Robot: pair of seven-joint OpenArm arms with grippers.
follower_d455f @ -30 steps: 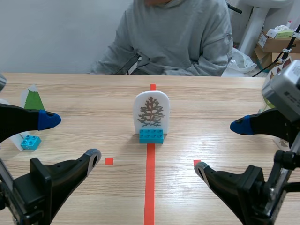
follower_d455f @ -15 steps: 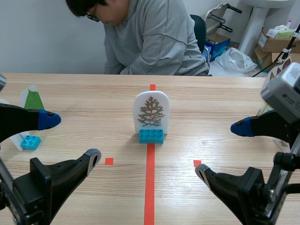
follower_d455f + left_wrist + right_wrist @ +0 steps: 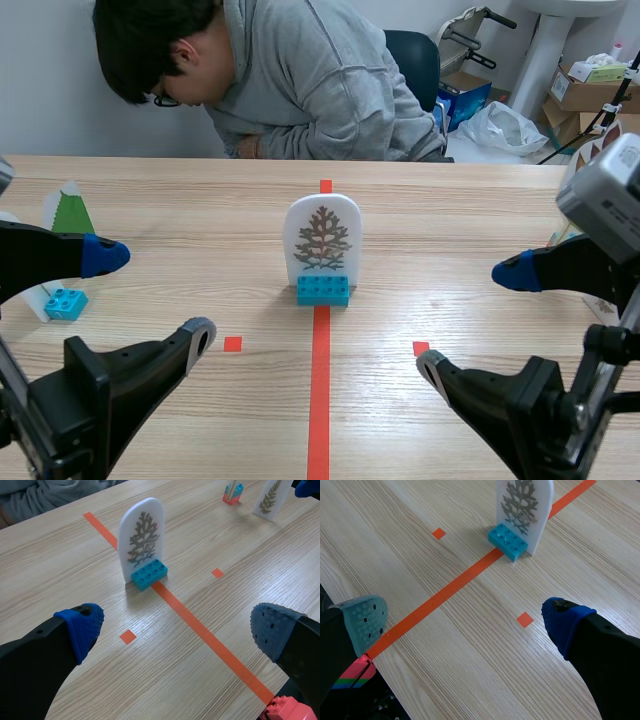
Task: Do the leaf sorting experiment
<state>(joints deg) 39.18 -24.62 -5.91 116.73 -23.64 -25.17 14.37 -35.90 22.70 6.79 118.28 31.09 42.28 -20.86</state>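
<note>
A white arched card (image 3: 323, 238) printed with a grey-brown leaf stands upright in a blue brick (image 3: 323, 290) on the orange centre line. My left gripper (image 3: 150, 297) is open, raised at the near left, well short of the card. My right gripper (image 3: 473, 318) is open at the near right, also clear of it. In the left wrist view the card (image 3: 141, 540) stands ahead of the open left gripper (image 3: 176, 629). The right wrist view shows the card (image 3: 524, 505) ahead of the open right gripper (image 3: 466, 622). Neither gripper holds anything.
A green-leaf card (image 3: 71, 212) and a blue brick (image 3: 65, 303) sit at the left edge. Another leaf card (image 3: 270, 497) and a small brick stand (image 3: 233, 491) are at the far right. A person (image 3: 290, 80) leans over the table's far side.
The person across the table has bent down and toward the picture's left, head now in view. Both arms and the leaf card have kept still.
</note>
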